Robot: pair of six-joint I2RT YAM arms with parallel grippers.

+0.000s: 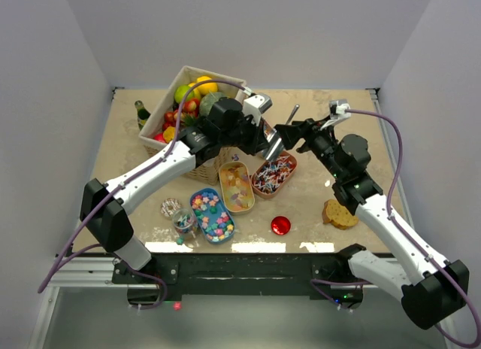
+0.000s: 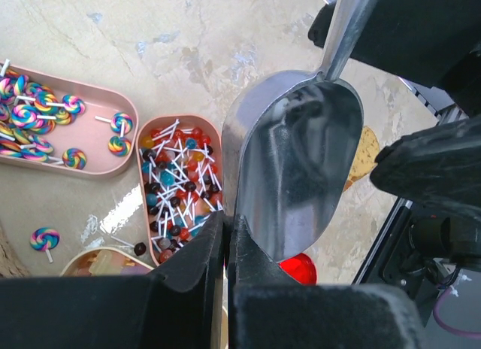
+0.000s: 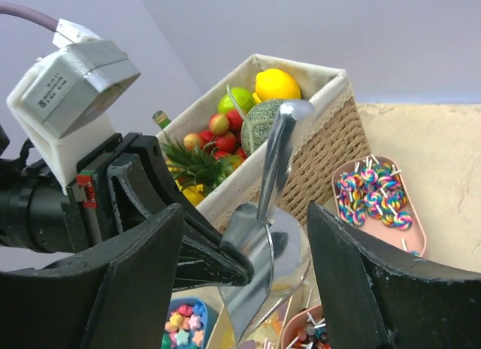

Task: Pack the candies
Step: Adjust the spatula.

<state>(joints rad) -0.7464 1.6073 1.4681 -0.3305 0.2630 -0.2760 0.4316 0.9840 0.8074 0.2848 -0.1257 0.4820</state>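
A green bottle stands at the far left of the surface, just beside a wicker basket filled with toy fruit. In front of the basket lie three oval trays. A blue tray holds pastel candies, a tan tray holds orange-yellow gummies, and a pink tray holds small ball lollipops on white sticks.

The left tool is pinched tight on the rim of a metal scoop. It holds the scoop in the air above the ball-lollipop tray, with the handle pointing away. Another pink tray near the basket carries swirl lollipops, and one more swirl lollipop lies loose on the surface.

The right tool has its fingers spread wide on either side of the scoop. There is a gap on each side, and it grips nothing. Further right, a shiny red round piece and a cookie lie near the front edge.
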